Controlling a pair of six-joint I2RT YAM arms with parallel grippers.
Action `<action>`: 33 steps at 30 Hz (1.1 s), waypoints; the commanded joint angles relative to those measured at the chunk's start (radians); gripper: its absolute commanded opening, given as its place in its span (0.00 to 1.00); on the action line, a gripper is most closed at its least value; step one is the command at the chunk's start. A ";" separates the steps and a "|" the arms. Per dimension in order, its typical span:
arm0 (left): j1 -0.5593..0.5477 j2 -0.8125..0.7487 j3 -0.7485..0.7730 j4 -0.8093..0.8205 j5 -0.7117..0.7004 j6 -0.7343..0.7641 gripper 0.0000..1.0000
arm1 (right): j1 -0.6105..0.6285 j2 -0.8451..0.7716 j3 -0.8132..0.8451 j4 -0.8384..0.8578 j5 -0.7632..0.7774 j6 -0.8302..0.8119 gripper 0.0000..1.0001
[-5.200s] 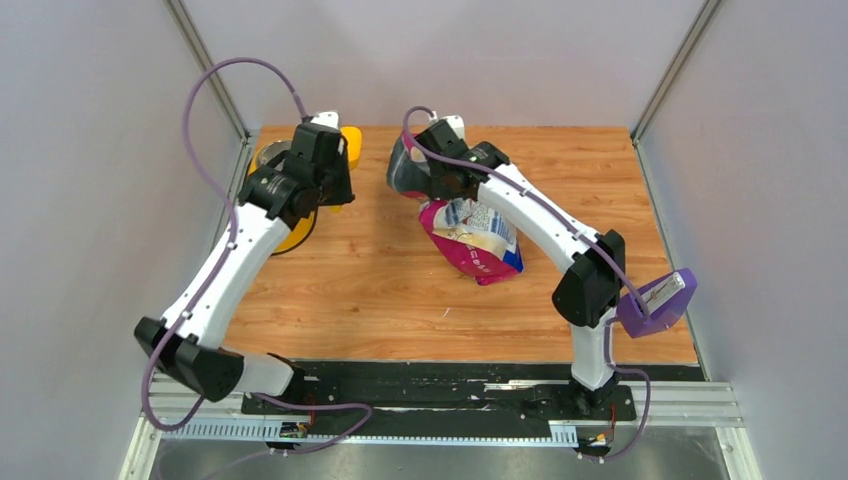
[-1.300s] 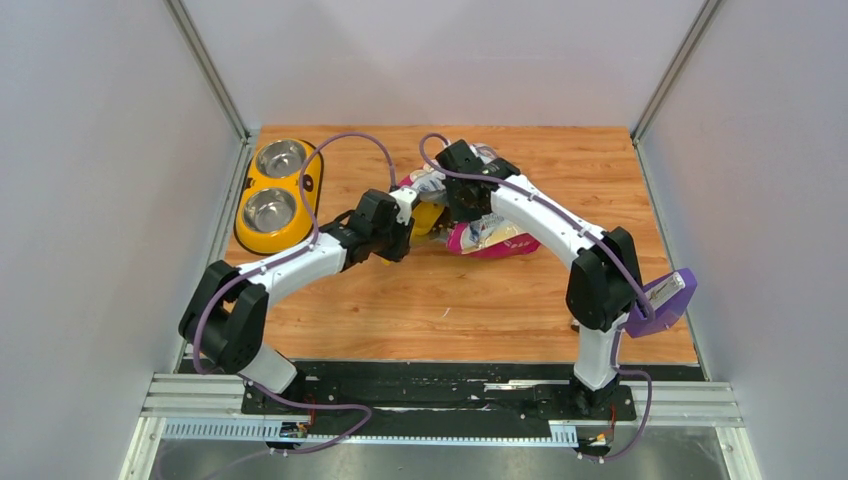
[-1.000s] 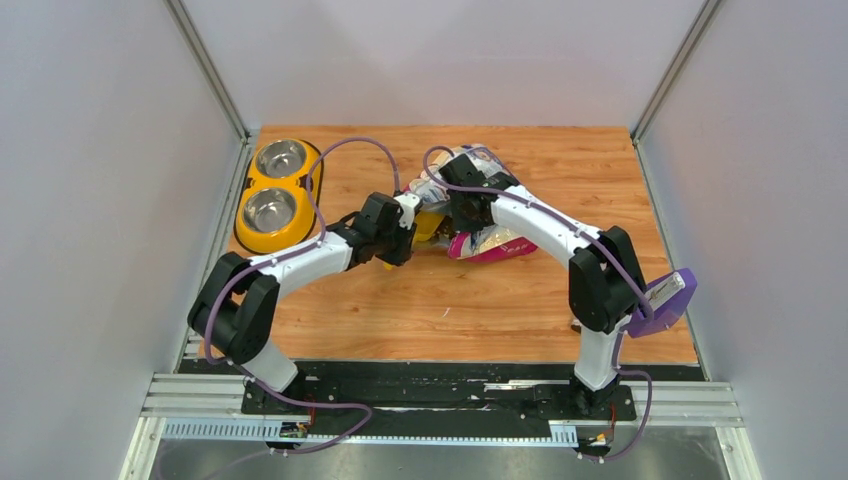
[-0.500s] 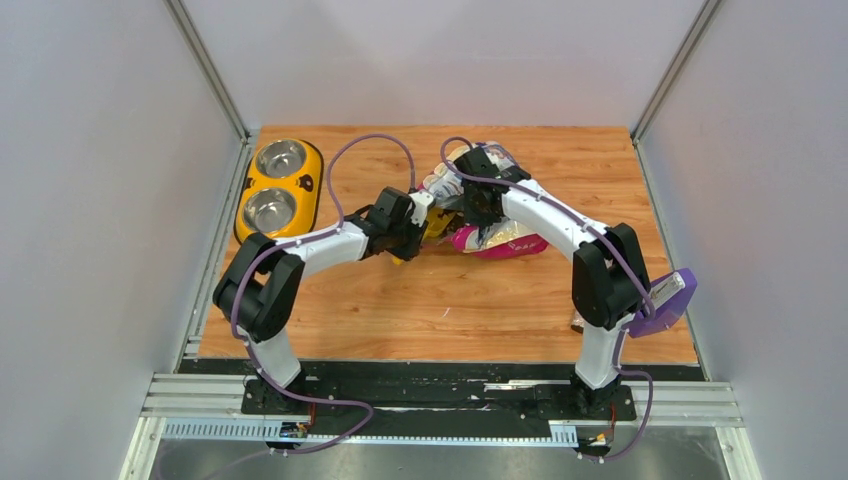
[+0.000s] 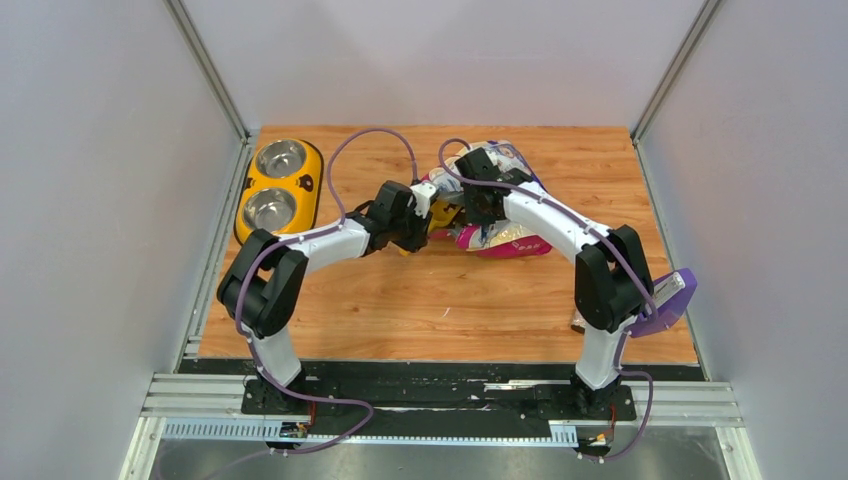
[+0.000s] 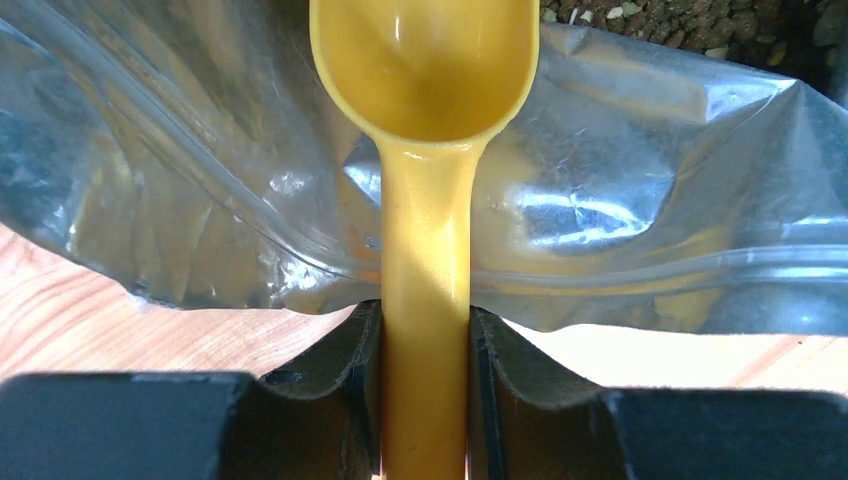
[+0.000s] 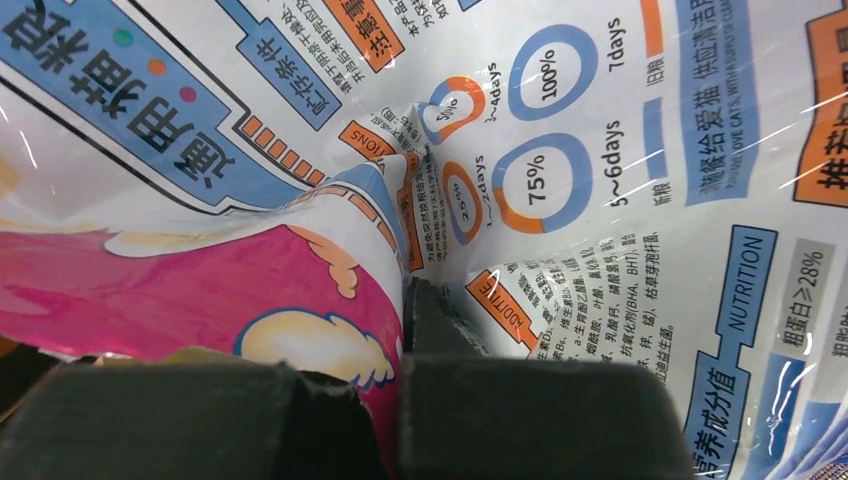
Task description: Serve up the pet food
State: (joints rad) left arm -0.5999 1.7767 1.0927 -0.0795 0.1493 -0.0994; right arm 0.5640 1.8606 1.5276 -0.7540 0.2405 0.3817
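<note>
1. The pet food bag (image 5: 490, 243) lies on its side on the table (image 5: 400, 300), mid-width and towards the far edge. From above my arms hide its mouth.
2. A few kibble pellets (image 6: 700, 20) show dimly past the silver lining, cut off by the frame.
3. My right gripper (image 7: 405, 300) pinches a fold of the printed bag, its tips buried in the crease.
4. My left gripper (image 6: 425, 330) clamps the handle of the yellow scoop (image 6: 425, 70), whose bowl's tip is cropped.
5. The yellow twin-bowl feeder (image 5: 278, 190) sits well apart, far left.

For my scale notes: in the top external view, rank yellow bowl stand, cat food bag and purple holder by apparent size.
Tied first, unsure: yellow bowl stand and cat food bag, partly under the right arm.
Smallest: purple holder.
</note>
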 commanded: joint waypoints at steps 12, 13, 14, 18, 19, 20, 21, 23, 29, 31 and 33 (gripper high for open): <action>-0.002 -0.157 0.016 -0.215 -0.035 0.220 0.00 | 0.062 -0.074 -0.072 -0.145 0.177 -0.032 0.00; -0.004 -0.157 0.019 -0.235 -0.046 0.229 0.00 | 0.064 -0.078 -0.071 -0.164 0.184 -0.020 0.00; -0.003 -0.155 0.022 -0.244 -0.059 0.235 0.00 | 0.065 -0.082 -0.069 -0.179 0.189 -0.009 0.00; -0.004 -0.122 0.064 -0.323 -0.081 0.261 0.00 | 0.065 -0.090 -0.053 -0.231 0.194 0.034 0.00; -0.003 -0.100 0.074 -0.340 -0.086 0.262 0.00 | 0.065 -0.089 -0.051 -0.238 0.194 0.043 0.00; -0.003 -0.089 0.091 -0.369 -0.097 0.259 0.00 | 0.066 -0.089 -0.052 -0.241 0.190 0.051 0.00; -0.004 -0.069 0.098 -0.382 -0.099 0.254 0.00 | 0.068 -0.088 -0.053 -0.242 0.188 0.060 0.00; -0.005 -0.044 0.115 -0.402 -0.085 0.239 0.00 | 0.072 -0.089 -0.059 -0.240 0.180 0.075 0.00; -0.038 0.056 0.223 -0.507 -0.141 0.221 0.00 | 0.084 -0.077 -0.056 -0.225 0.174 0.097 0.00; -0.054 0.098 0.289 -0.544 -0.166 0.208 0.00 | 0.085 -0.071 -0.053 -0.216 0.165 0.102 0.00; -0.063 0.130 0.320 -0.565 -0.174 0.190 0.00 | 0.085 -0.069 -0.057 -0.206 0.158 0.111 0.00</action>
State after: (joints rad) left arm -0.6403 1.8458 1.3334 -0.5770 0.0330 0.1162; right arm 0.6456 1.8065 1.4837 -0.8761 0.4088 0.4339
